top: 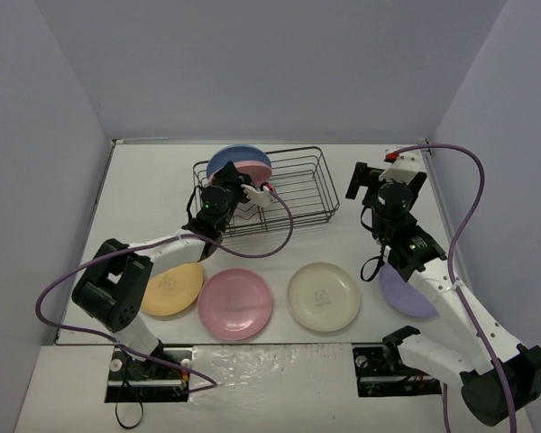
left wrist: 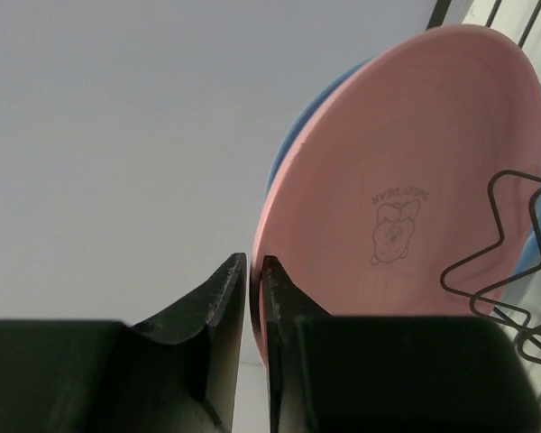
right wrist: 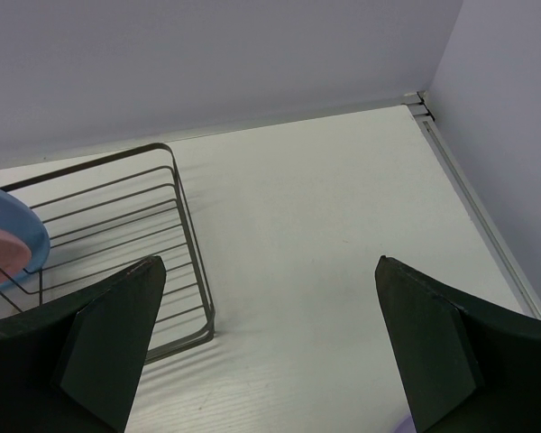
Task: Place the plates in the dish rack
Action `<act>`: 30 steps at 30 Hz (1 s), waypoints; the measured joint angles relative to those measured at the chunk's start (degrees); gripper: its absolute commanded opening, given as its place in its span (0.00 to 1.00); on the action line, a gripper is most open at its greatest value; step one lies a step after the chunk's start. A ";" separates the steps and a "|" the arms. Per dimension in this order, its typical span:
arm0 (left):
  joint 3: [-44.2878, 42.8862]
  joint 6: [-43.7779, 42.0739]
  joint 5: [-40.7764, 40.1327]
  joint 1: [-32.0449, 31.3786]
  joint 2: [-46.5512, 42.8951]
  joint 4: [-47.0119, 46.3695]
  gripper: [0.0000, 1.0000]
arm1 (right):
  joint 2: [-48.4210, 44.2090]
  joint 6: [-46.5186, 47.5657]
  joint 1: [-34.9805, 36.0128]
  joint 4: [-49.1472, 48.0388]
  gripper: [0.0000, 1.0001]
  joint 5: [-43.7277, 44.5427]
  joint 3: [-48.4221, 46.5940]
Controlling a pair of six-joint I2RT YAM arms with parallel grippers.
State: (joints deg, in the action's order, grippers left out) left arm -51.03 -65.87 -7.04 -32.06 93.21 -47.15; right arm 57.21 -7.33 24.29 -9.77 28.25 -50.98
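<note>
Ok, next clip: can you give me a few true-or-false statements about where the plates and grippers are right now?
1. A blue plate and a pink plate stand on edge at the left end of the dish rack. True.
2. The right gripper holds the purple plate. False: the right gripper is open and empty above the table; the purple plate lies flat under the right arm.
3. The left gripper is pinched on the pink plate's rim. True.
4. The cream plate is in the rack. False: the cream plate lies flat on the table, between a second pink plate and the purple plate.
</note>
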 measured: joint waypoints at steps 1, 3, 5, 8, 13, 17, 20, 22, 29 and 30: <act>0.00 0.17 0.01 0.05 0.01 0.54 0.21 | 0.00 -0.03 0.00 0.02 1.00 0.00 0.00; -0.01 0.44 0.09 0.18 0.07 1.51 0.25 | 0.00 -0.07 0.00 0.07 1.00 -0.01 0.00; -0.02 0.68 0.19 0.33 0.26 1.93 0.25 | 0.00 -0.09 0.00 0.14 1.00 -0.02 0.00; -0.37 1.01 0.32 0.63 0.92 2.05 0.25 | 0.00 -0.09 0.00 0.17 1.00 -0.03 0.00; -0.93 1.74 0.58 0.69 2.11 2.17 0.36 | 0.02 -0.09 0.00 0.17 1.00 -0.04 0.00; -1.62 2.56 1.05 0.69 2.14 3.09 0.54 | 0.23 -0.15 0.00 0.29 1.00 -0.18 0.00; -2.16 3.30 1.24 0.69 2.07 3.74 0.67 | 0.35 -0.78 0.00 1.55 1.00 -0.79 0.00; -2.21 4.06 1.32 0.66 1.01 5.76 0.75 | 0.35 -1.92 0.00 3.18 1.00 -1.30 -0.03; -8.96 12.84 5.50 0.62 -10.92 24.60 0.97 | -1.34 -8.64 0.00 11.75 1.00 -2.62 -0.09; -11.74 14.97 6.45 0.62 -12.66 27.51 0.97 | -1.96 -9.74 0.00 13.42 1.00 -2.92 -0.09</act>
State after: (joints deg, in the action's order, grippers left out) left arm -62.76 -50.90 -0.59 -31.44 80.55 -19.63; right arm 55.25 -17.07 24.29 3.65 25.33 -51.07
